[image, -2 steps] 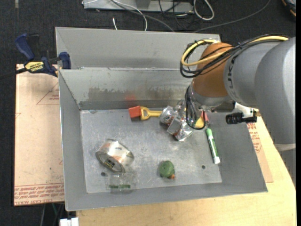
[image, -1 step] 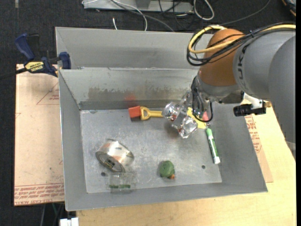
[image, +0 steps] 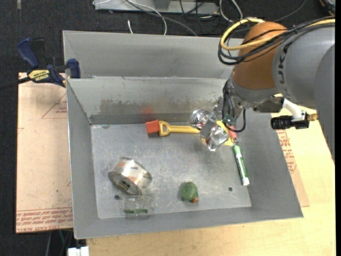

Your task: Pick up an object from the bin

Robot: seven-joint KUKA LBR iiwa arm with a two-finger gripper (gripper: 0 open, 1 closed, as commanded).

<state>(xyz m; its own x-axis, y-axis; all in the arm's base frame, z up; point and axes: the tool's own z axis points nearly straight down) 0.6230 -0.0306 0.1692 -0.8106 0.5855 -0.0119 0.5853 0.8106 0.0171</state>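
1. The thing nearest the fingers (image: pixel 224 122) is a toy shovel with a yellow handle. It lies on the floor of the bin (image: pixel 160 92), reaching right of the frame's centre.
2. The handle runs from the orange head on the left under the clear, shiny fingers, and its end shows to their right. The upper end of a green and white marker (image: pixel 241 165) lies just beside it on the lower right.
3. It looks light, thin and stiff. It is probably slippery on its flat faces and likely to slide when pressed.
4. The yellow handle under the fingers seems the best hold, pinched across its width. A grip at its right end risks catching the marker.
5. The arm comes in from the upper right of the frame. Its orange cover (image: pixel 258 52) sits above the bin's far right corner, and the wrist points down and slightly left.
6. The fingers end at the shovel's yellow handle. I cannot tell how far apart they stand, or whether any of it lies between them.
7. A roll of silver tape (image: pixel 129 176) and a small green lump (image: pixel 187 191) lie well apart, lower in the frame.
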